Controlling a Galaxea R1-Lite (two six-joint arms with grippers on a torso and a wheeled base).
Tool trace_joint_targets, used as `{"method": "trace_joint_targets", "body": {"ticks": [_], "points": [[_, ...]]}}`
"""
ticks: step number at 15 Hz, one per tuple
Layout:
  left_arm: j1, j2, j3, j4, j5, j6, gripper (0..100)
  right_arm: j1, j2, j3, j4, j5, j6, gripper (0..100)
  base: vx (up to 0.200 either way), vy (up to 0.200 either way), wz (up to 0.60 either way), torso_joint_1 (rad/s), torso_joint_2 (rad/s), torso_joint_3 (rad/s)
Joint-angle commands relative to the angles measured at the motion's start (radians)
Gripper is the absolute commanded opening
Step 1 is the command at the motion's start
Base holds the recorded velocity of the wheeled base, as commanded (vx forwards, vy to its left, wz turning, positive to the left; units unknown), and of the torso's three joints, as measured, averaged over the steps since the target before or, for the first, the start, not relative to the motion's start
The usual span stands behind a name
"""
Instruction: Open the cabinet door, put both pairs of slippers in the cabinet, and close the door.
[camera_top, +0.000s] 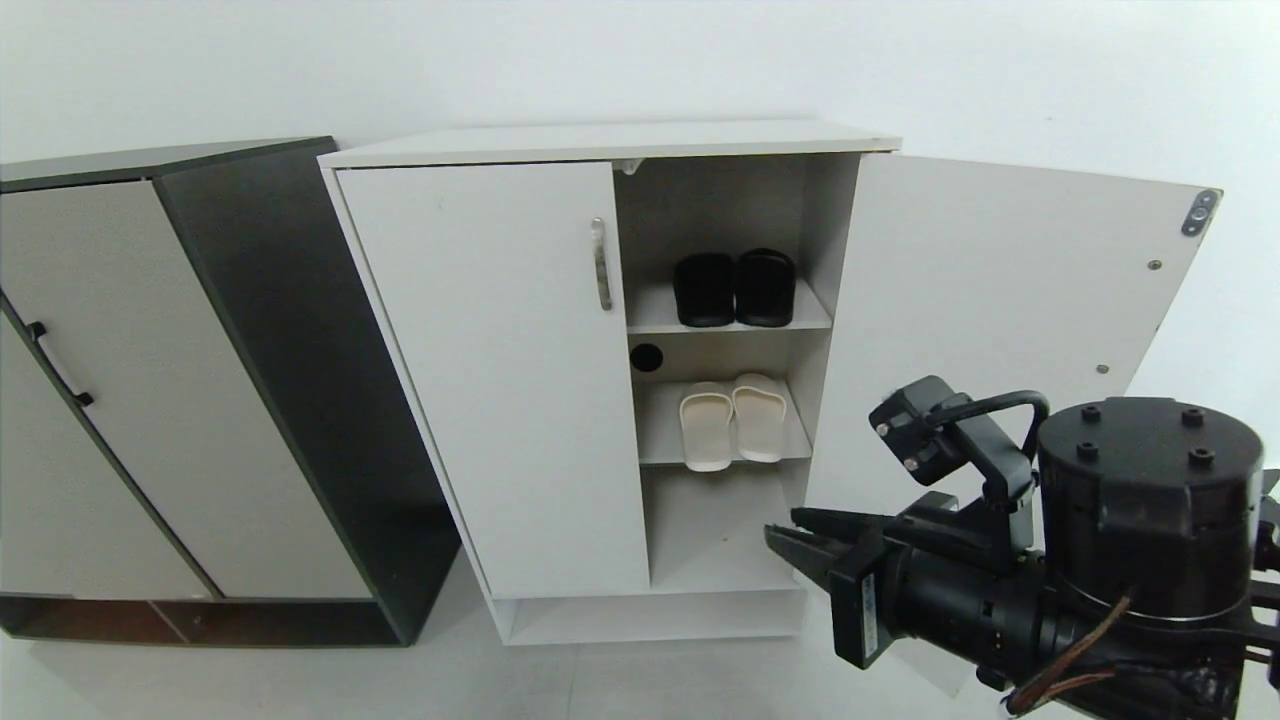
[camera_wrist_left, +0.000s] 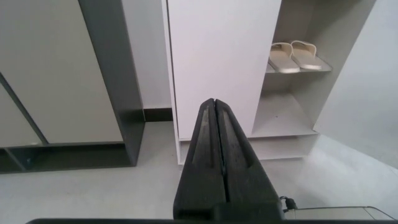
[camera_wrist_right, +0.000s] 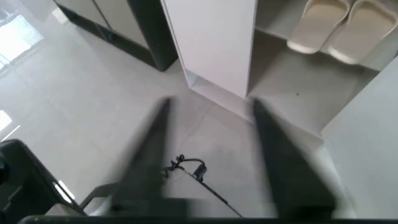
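The head view takes in the whole white cabinet (camera_top: 600, 140). Its left door (camera_top: 490, 380) is shut and carries a metal handle (camera_top: 600, 265). Its right door (camera_top: 1000, 300) is swung wide open to the right.

On the upper shelf sits a pair of black slippers (camera_top: 735, 288), side by side and touching. One shelf lower sits a pair of pale slippers (camera_top: 733, 420), also side by side. Both pairs lie with their long axis running front to back. The pale ones have their toes toward the back panel and their heels at the shelf's front edge. A round hole (camera_top: 647, 357) shows in the back panel between the two shelves.

The right gripper (camera_top: 790, 535) hangs low in front of the open door, pointing toward the cabinet's bottom compartment. The right wrist view shows its fingers spread wide apart (camera_wrist_right: 210, 109) with nothing between them. Beyond them are the pale slippers (camera_wrist_right: 345, 28) and the bare bottom compartment.

The left wrist view shows the left gripper (camera_wrist_left: 214, 106) with its fingers pressed flat together, holding nothing. It is aimed at the foot of the shut door, with the pale slippers (camera_wrist_left: 298, 57) off to one side.

A dark cabinet (camera_top: 290, 350) with pale doors stands just beside the white one. The floor (camera_top: 300, 680) is light grey and the wall (camera_top: 600, 60) is plain white.
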Motion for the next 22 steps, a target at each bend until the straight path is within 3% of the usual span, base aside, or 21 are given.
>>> {"method": "trace_joint_targets", "body": {"ticks": [1, 10, 15, 22], "points": [[0.0, 0.0, 0.0, -0.001, 0.0, 0.0, 0, -0.009, 0.001, 0.016, 0.0, 0.001, -0.025, 0, 0.0, 0.0, 0.0, 0.0, 0.0, 0.0], [0.0, 0.0, 0.0, -0.001, 0.0, 0.0, 0, -0.012, 0.008, 0.026, 0.002, 0.001, -0.045, 0, 0.0, 0.0, 0.0, 0.0, 0.0, 0.0], [0.0, 0.0, 0.0, 0.001, 0.0, 0.0, 0, -0.012, 0.008, 0.027, 0.003, 0.001, -0.045, 0, 0.0, 0.0, 0.0, 0.158, -0.12, -0.114], [0.0, 0.0, 0.0, -0.001, 0.0, -0.002, 0, -0.012, 0.019, 0.033, 0.002, 0.0, -0.047, 0, 0.0, 0.0, 0.0, 0.194, -0.54, -0.23]]}}
